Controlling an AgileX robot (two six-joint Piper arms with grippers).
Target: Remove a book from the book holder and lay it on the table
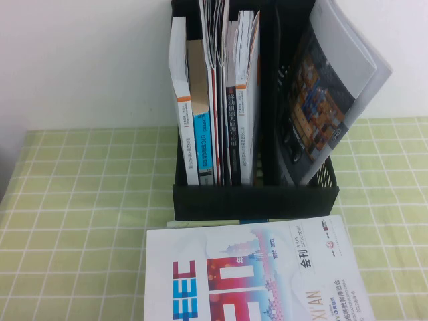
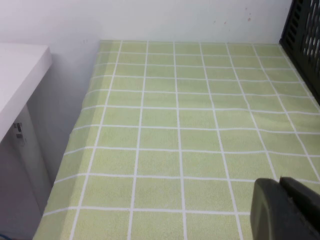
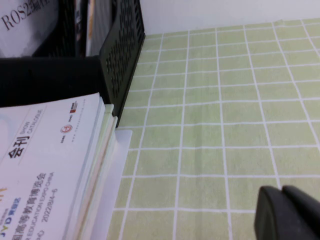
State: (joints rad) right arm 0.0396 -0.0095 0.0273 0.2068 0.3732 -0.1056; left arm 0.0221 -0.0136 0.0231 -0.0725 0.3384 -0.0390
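The book point(image 1: 331, 93) leans tilted in the right compartment of the book holder point(image 1: 254, 200), its dark mosaic face toward us. We see the left gripper point(image 2: 285, 210) low over bare table point(image 2: 175, 125) and the right gripper point(image 3: 290, 212) near the white catalogue point(image 3: 45, 165), both clenched, grasping nothing

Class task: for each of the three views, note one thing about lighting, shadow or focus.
High view: even, soft light; the book in the book holder looks slightly blurred. Left wrist view: the left end effector is a dark, out-of-focus shape low over the table. Right wrist view: the right end effector is equally blurred; the white catalogue looks bright.
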